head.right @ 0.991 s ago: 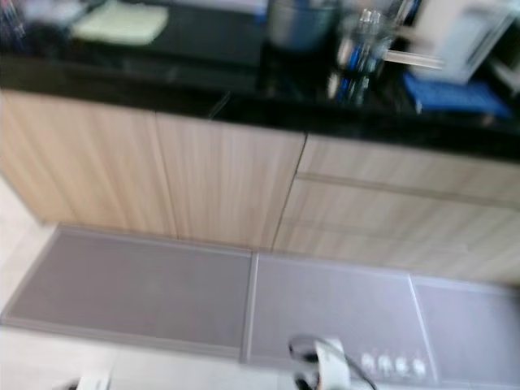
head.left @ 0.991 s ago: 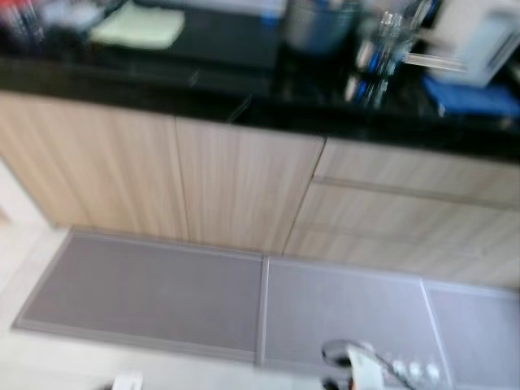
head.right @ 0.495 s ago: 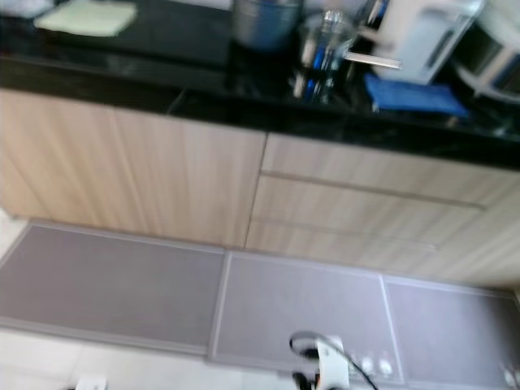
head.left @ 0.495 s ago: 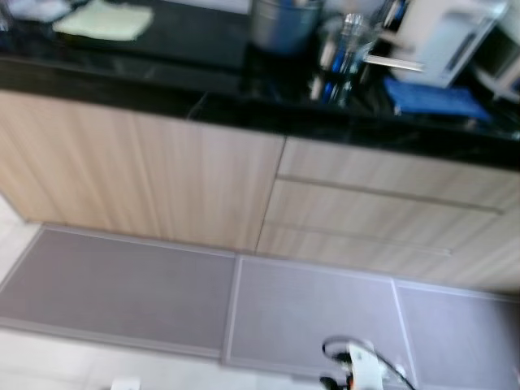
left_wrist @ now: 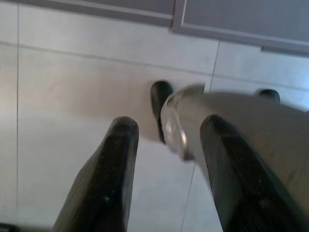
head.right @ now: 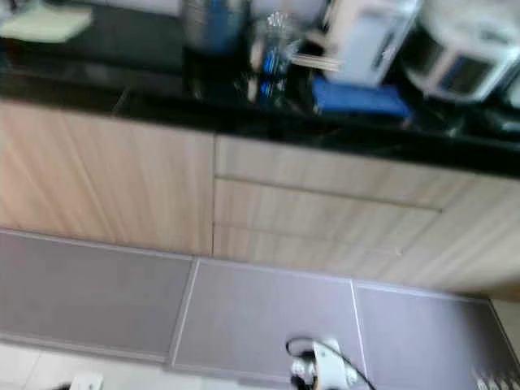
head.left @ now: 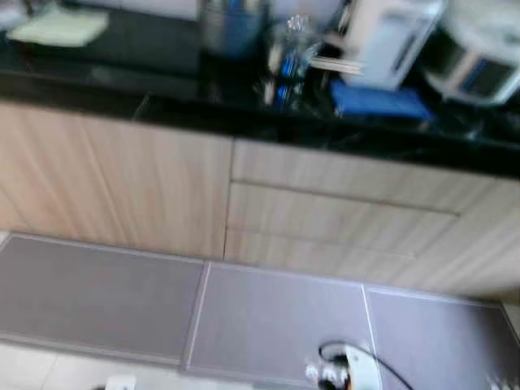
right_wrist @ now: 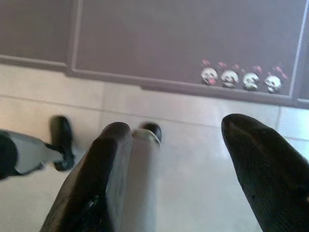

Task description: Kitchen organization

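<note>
Blurred, so probably a blue cloth [head.left: 378, 99] flat on the black tabletop [head.left: 162, 97], long side running along the edge, beside a white appliance [head.left: 388, 41], a glass jar [head.left: 290, 61] and a rice cooker [head.left: 475, 61]. Wood-faced drawers [head.left: 325, 219] below, grey mat [head.left: 268, 317] on the floor. Left pincer [left_wrist: 164, 159] and right pincer [right_wrist: 186, 164] both hanging low over pale tiles, fingers spread wide, nothing held. Everything on the tabletop well above and ahead; cloth lying toward the right, so right arm likely nearer.

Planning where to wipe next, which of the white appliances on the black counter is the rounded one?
The white rounded cooker-like appliance at the counter's far right; the white boxy appliance beside it is tall and squarish.
</note>
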